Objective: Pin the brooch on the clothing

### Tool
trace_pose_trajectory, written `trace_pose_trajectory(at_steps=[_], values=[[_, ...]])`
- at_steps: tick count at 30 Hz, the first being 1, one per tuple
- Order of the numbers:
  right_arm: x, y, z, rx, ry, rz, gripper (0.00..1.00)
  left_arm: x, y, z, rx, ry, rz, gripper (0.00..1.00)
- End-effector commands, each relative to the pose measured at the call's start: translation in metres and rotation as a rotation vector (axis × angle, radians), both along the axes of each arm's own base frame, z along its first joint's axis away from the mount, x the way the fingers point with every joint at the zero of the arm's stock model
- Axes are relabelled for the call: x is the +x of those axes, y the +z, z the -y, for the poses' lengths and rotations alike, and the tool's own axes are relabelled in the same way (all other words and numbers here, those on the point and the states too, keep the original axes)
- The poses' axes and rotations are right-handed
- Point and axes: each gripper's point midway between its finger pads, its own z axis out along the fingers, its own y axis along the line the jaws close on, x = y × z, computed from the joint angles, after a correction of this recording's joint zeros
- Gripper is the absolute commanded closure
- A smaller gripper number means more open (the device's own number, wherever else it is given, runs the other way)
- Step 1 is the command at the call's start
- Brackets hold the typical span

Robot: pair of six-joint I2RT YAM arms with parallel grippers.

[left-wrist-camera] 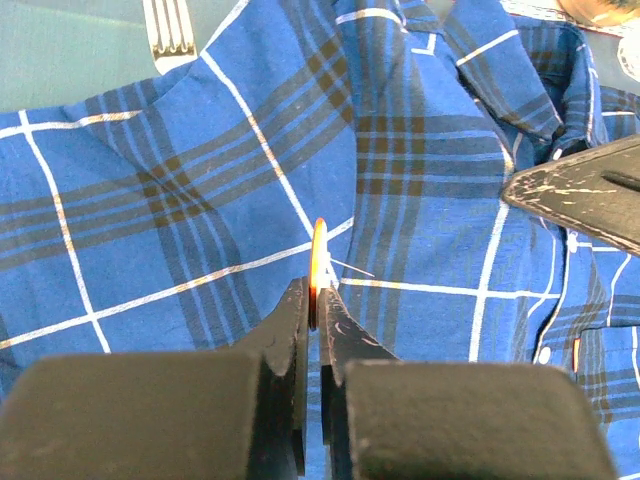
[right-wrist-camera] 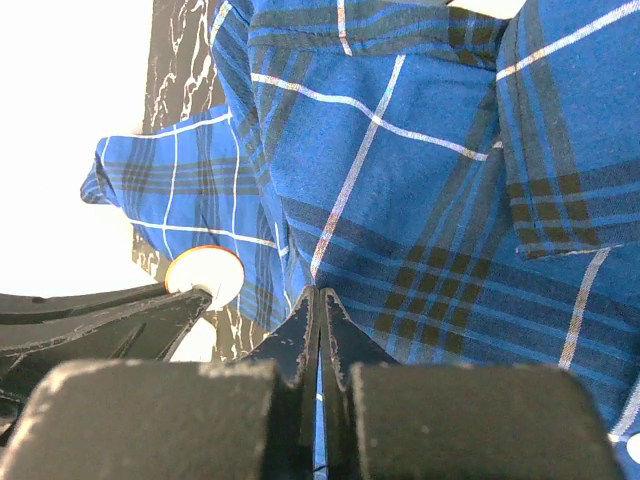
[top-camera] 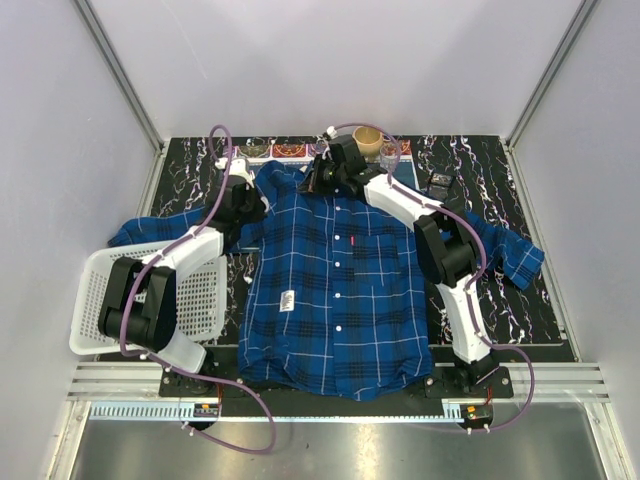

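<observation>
The blue and navy plaid shirt (top-camera: 335, 290) lies flat, collar at the far end. My left gripper (top-camera: 266, 205) is over its left shoulder and shut on the brooch (left-wrist-camera: 319, 258), seen edge-on as a thin orange disc with a fine pin sticking out just above the fabric (left-wrist-camera: 200, 200). In the right wrist view the brooch (right-wrist-camera: 205, 275) shows a white face with an orange rim. My right gripper (top-camera: 316, 183) is at the collar, its jaws shut, with shirt fabric (right-wrist-camera: 420, 200) creasing in to the tips (right-wrist-camera: 320, 293).
A white basket (top-camera: 100, 300) stands at the left, beside the left arm. A cup (top-camera: 366, 138) and small dishes (top-camera: 290, 150) are at the back edge, with a black object (top-camera: 440, 182) at the right. A white paper tag (top-camera: 287, 300) lies on the shirt front.
</observation>
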Motion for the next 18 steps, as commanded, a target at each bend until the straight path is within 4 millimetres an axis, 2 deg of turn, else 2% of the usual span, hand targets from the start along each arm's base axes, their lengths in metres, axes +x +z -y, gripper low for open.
trace_pose_trajectory(at_steps=[1,5,7,10,16,18], values=[[-0.008,0.052,-0.010,0.134,0.004,0.030,1.00,0.014,0.048,0.016,-0.004,-0.066,0.163,1.00],[-0.007,0.048,-0.006,0.118,-0.021,0.025,1.00,0.012,0.070,0.023,0.037,-0.095,0.217,1.00],[-0.008,0.052,-0.005,0.128,-0.023,0.019,1.00,0.012,0.077,0.027,0.055,-0.101,0.228,1.00],[-0.011,0.059,-0.005,0.150,-0.021,0.021,1.00,0.008,0.077,0.039,0.095,-0.095,0.222,1.00],[-0.022,0.067,-0.002,0.185,-0.021,0.010,1.00,0.009,0.080,0.045,0.181,-0.063,0.250,1.00],[-0.025,0.069,-0.001,0.201,-0.026,-0.002,1.00,0.010,0.078,0.042,0.221,-0.037,0.249,1.00]])
